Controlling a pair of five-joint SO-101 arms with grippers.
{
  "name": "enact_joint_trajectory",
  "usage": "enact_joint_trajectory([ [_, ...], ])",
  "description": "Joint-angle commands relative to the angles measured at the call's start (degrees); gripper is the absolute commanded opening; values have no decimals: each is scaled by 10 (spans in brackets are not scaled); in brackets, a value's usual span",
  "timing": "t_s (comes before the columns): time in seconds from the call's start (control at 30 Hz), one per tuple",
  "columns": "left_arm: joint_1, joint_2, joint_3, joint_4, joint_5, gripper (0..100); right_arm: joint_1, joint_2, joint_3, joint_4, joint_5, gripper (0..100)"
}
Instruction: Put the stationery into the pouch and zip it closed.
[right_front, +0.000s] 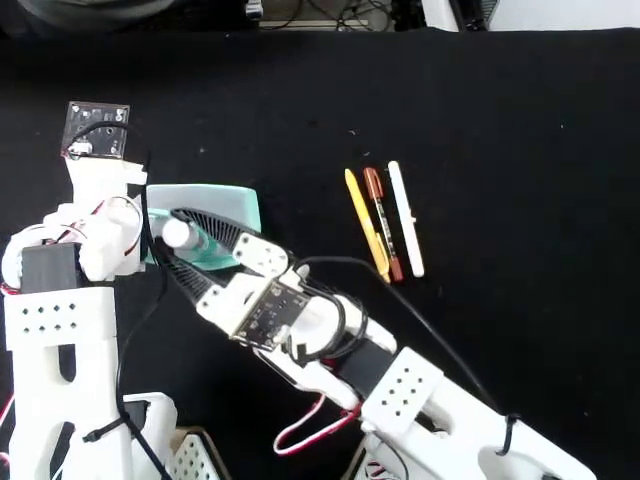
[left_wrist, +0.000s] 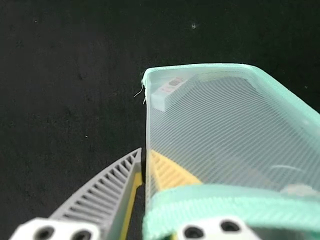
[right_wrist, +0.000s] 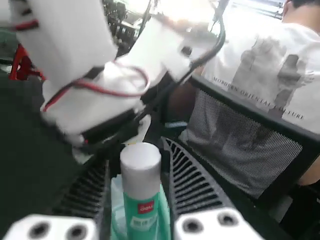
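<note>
Black table from above, with teal mesh pouch lying left of centre, right against left arm. Over pouch, right gripper open around glue, white cap pointing at left arm. Well apart to the right, yellow pen, brown pen and white pen side by side, close together on bare table. From left wrist: left gripper pinching side wall of pouch between grey finger and yellow one seen through mesh; small white block inside at far corner. From right wrist: glue upright between black ribbed fingers, gap on either side; left arm's white body just ahead of cap.
</note>
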Motion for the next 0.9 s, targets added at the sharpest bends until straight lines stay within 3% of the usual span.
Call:
enact_joint_trajectory([
  [0.0,-3,2,0,-5,0,30,-3,-37,33,-7,4,12],
  [0.2,-3,3,-1,-5,0,30,-4,-95,104,17,4,12],
  [0.47,-3,6,-1,-6,0,30,-4,-112,-67,324,4,20],
  [0.7,-3,6,0,-7,0,30,-4,-116,-264,559,-2,284],
  [0.87,-3,6,1,-7,0,30,-4,-116,-362,660,-2,286],
])
